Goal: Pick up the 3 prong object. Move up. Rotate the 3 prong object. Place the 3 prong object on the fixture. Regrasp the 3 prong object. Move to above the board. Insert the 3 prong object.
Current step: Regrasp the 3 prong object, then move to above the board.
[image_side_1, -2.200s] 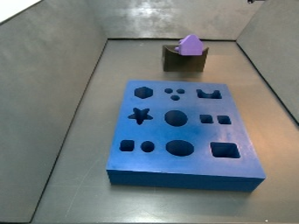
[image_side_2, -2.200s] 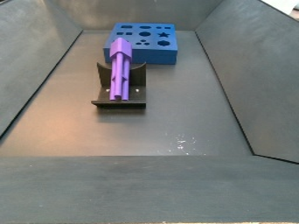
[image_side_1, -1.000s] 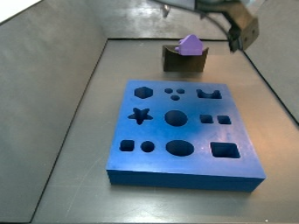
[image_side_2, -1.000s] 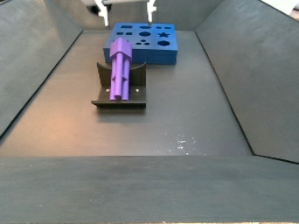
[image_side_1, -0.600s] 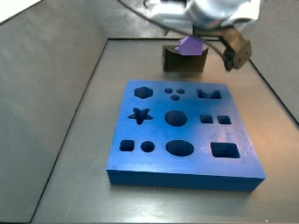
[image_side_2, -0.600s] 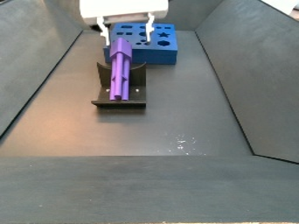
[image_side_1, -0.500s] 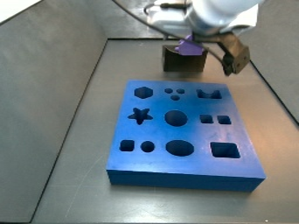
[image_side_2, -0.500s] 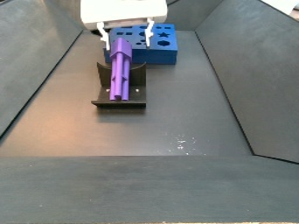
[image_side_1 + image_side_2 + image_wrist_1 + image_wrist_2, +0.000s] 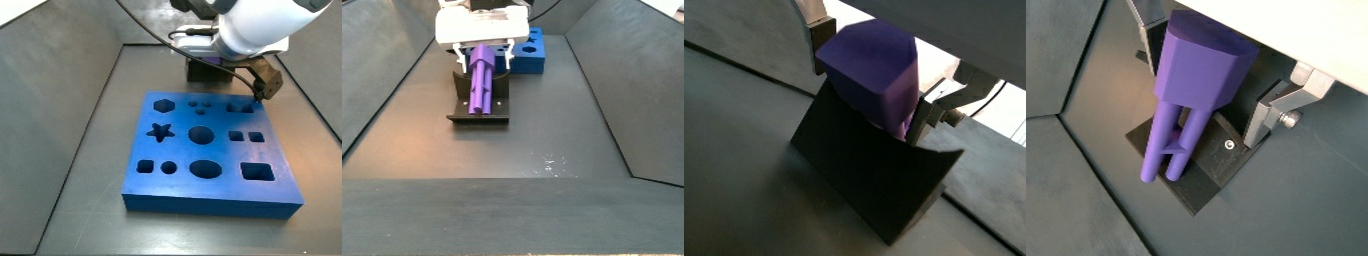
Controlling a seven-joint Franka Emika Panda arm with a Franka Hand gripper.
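One prong object between pincer fingers.

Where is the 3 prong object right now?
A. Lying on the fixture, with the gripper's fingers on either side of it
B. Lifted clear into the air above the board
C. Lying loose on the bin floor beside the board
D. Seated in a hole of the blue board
A. In a side view the 3 prong object lies along the fixture, with the gripper down over its far end, fingers flanking it; the board sits behind.
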